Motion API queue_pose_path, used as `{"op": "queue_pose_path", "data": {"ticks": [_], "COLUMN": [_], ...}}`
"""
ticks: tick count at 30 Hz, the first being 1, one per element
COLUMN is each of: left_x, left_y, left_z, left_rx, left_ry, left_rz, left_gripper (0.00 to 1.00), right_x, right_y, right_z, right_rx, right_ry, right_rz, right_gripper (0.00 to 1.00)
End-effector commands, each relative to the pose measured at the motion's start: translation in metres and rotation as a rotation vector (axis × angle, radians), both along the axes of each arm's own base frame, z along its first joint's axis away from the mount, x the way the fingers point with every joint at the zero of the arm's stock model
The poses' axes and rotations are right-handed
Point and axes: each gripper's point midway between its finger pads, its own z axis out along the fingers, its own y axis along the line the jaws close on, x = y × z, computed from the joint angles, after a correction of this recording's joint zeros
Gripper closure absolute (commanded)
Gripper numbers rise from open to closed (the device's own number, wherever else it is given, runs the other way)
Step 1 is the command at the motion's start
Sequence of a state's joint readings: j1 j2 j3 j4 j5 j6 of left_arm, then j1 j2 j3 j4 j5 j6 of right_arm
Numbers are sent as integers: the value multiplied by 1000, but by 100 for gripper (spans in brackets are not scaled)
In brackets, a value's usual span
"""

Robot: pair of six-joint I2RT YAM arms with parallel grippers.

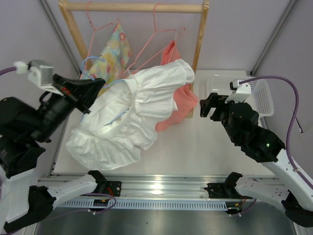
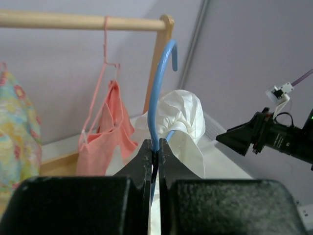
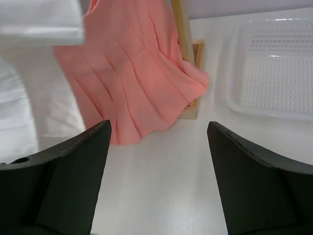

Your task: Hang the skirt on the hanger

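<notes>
Pinching the hanger by its neck in the left gripper, with the skirt draped just beyond and below it, apparently on the wire. Holding nothing in the right gripper, spread wide, clear of the cloth. Likely left: straightening.

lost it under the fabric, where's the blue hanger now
The hanger sits left of centre, pinched in the left hand, its hook pointing up toward the wooden rail in the left wrist view, with the white skirt draped around it.
</notes>
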State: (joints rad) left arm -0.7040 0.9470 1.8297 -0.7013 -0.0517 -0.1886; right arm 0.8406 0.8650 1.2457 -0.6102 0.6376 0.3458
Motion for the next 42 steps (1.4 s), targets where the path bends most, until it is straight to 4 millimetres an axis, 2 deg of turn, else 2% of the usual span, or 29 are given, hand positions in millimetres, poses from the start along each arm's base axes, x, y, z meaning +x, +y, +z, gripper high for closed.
{"op": "queue_pose_path", "data": {"ticks": [1, 6, 7, 8, 14, 21, 23, 26, 27, 31, 33, 34, 36, 37, 39, 41, 42], "left_x": [-13, -32, -23, -33, -32, -7, 2, 19, 28, 63, 74, 89, 101, 114, 124, 130, 133], "left_y": [37, 94, 97, 112, 145, 158, 148, 126, 108, 68, 59, 50, 49, 48, 48, 30, 28], "left_z": [30, 83, 84, 98, 120, 128, 136, 132, 129, 100, 90, 75, 68, 55, 51, 49, 42], "left_rx": [-123, -241, -223, -255, -273, -180, -129, -38, 13, 137, 170, 209, 225, 258, 274, 274, 274], "left_ry": [-43, -153, -148, -181, -257, -291, -324, -316, -329, -288, -262, -228, -213, -180, -168, -175, -143], "left_rz": [110, 284, 331, 361, 526, 721, 716, 675, 622, 554, 550, 559, 601, 647, 675, 579, 548], "left_gripper": [100, 100, 100, 100, 100, 100, 100, 100, 100, 100, 100, 100, 100, 100, 100, 100, 100], "right_x": [11, 24, 25, 27, 34, 38, 39, 39, 40, 41, 41, 41, 41, 42, 40, 38, 38], "right_y": [11, 31, 33, 36, 36, 36, 36, 35, 35, 35, 35, 35, 35, 34, 33, 30, 28], "right_z": [21, 11, 10, 4, -18, -35, -40, -44, -44, -50, -51, -51, -53, -55, -57, -59, -61], "right_rx": [6, 9, 14, 7, -16, -20, -25, -22, -20, -22, -21, -19, -23, -25, -31, -37, -43], "right_ry": [-13, 27, 28, 42, 81, 116, 124, 132, 130, 141, 143, 143, 148, 154, 159, 164, 166], "right_rz": [33, 88, 92, 99, 97, 108, 106, 106, 106, 106, 110, 110, 119, 118, 122, 116, 112], "right_gripper": [15, 15, 14, 15, 15, 15, 15, 15, 15, 15, 15, 15, 15, 15, 15, 15, 15]}}
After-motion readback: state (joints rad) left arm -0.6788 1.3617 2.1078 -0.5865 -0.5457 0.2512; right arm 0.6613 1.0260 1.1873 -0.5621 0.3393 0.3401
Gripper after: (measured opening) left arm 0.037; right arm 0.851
